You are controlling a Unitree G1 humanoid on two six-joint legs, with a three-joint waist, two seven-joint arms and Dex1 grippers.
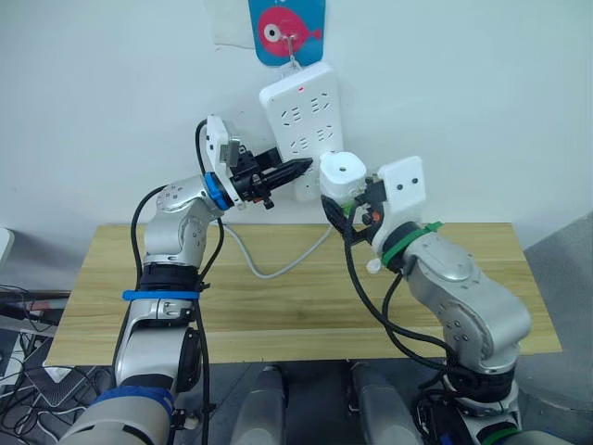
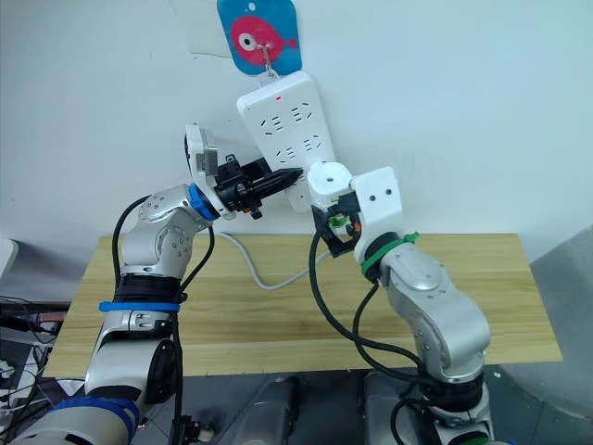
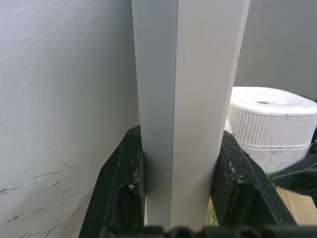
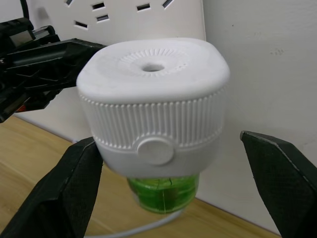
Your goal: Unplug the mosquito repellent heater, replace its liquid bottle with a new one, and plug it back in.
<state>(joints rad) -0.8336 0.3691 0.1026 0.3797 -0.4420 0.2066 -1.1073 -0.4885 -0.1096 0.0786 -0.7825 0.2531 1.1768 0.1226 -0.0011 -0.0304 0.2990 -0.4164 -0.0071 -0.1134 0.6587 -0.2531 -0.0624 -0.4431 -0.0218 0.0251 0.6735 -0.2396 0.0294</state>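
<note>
White ribbed plastic mosquito repellent heater (image 4: 153, 106) with a green liquid bottle beneath sits between the right gripper (image 4: 173, 183) fingers, which stand spread; one touches its side. It hangs beside the long white power strip (image 1: 301, 116) on the wall. The left gripper (image 3: 181, 183) clamps the strip's lower edge.

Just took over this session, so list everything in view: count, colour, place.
Mosquito repellent heater: one, white, green liquid bottle beneath it, at the power strip's lower end, between the right gripper's open fingers.
Power strip: one, white, hanging on the wall, red light on.
Cable: one, white, trailing from the strip onto the table.
Fish hanger: one, blue with pink fish, on the wall.
Table: one, light wood.
Left gripper: black, clamped on the strip's edge.
Right gripper: black, open.
</note>
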